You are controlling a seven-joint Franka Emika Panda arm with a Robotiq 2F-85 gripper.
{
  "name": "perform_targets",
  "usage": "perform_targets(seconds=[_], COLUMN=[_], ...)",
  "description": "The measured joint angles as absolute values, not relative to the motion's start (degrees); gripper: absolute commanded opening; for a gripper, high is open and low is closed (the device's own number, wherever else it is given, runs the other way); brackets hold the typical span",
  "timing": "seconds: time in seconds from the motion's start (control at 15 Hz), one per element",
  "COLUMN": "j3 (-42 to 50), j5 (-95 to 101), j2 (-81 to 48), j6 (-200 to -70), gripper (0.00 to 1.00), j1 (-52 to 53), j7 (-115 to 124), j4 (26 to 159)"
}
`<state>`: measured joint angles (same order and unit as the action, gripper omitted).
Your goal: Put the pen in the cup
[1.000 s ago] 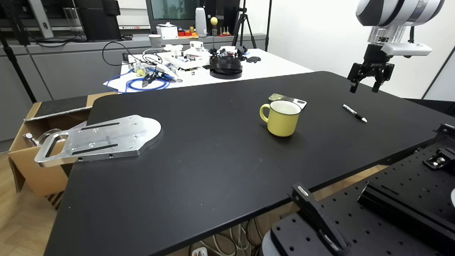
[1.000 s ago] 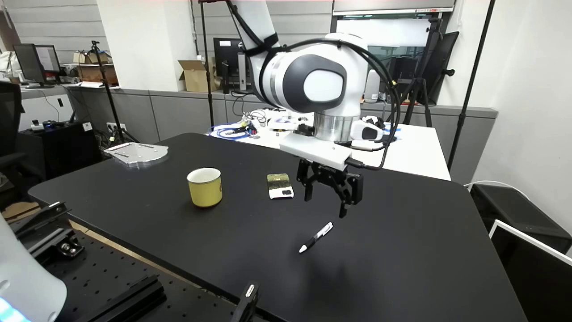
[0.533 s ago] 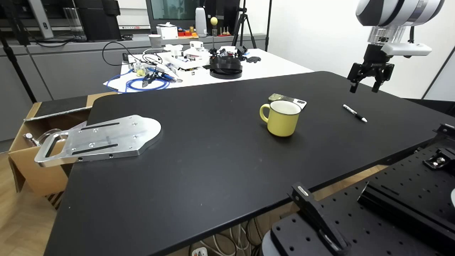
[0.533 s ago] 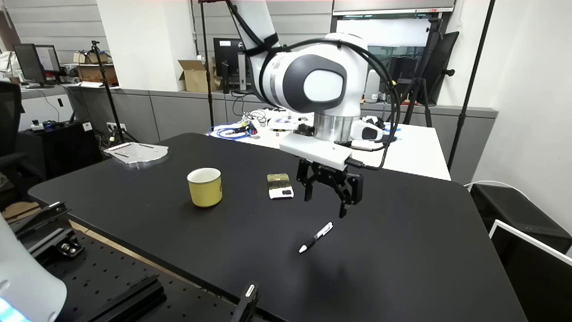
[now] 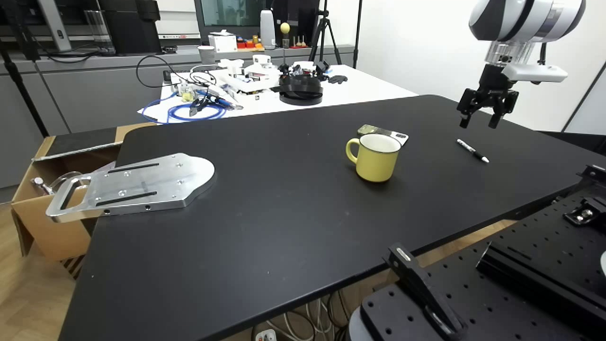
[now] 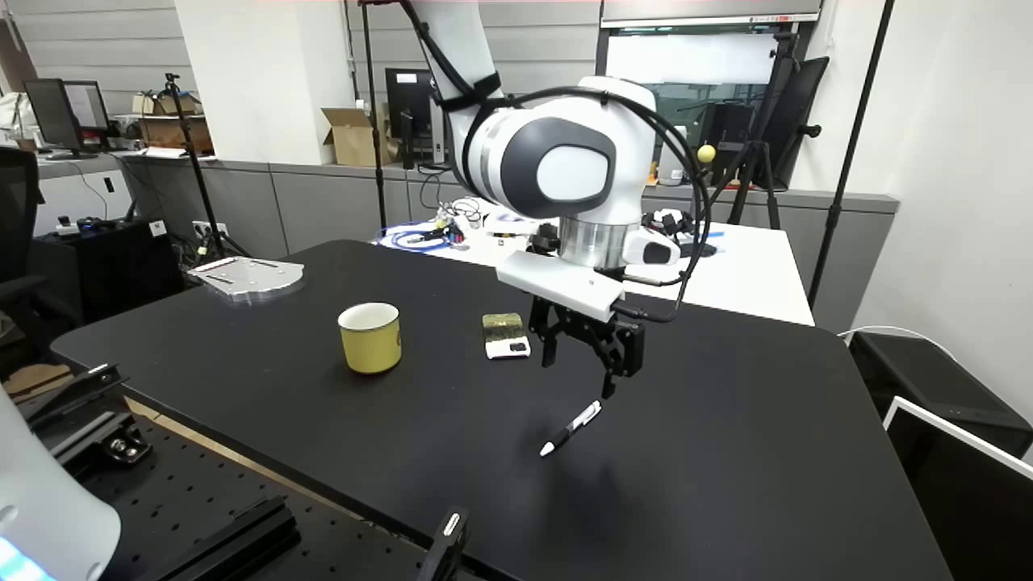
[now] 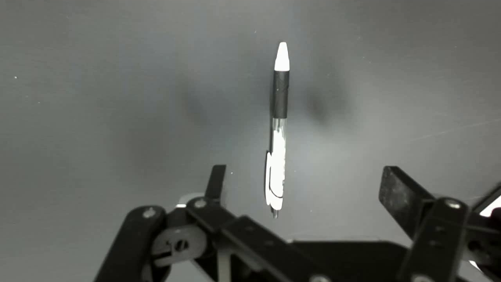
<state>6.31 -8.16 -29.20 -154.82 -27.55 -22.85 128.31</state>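
The pen lies flat on the black table, white with a dark grip section and a white tip. It shows in both exterior views [image 5: 473,151] [image 6: 571,428] and stands lengthwise in the wrist view [image 7: 280,125]. The yellow cup with a whitish inside stands upright in both exterior views [image 5: 376,163] [image 6: 370,343]; its handle shows only in the former. The cup is out of the wrist view. My gripper [image 5: 478,122] [image 6: 579,373] is open and empty, above the table near the pen's clip end. In the wrist view the fingers [image 7: 305,174] are wide apart, the pen nearer the left finger.
A phone-like flat object [image 5: 396,136] [image 6: 506,336] lies beside the cup. A silver metal plate with a handle [image 5: 147,182] [image 6: 252,276] lies at the table's far end from the gripper. A black perforated base [image 5: 521,279] borders the table [image 5: 265,227].
The arm and open gripper have moved down toward the table and slightly left in both exterior views, mostly in the last half second. The pen and cup have not moved.
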Motion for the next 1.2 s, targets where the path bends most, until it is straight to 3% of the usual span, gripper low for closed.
perform_targets(seconds=[1.2], j3=[3.93], j5=[-8.13], j2=[-35.01], j6=[-161.21], gripper=[1.0], j1=[-30.27], j7=[-22.89], j4=[128.3])
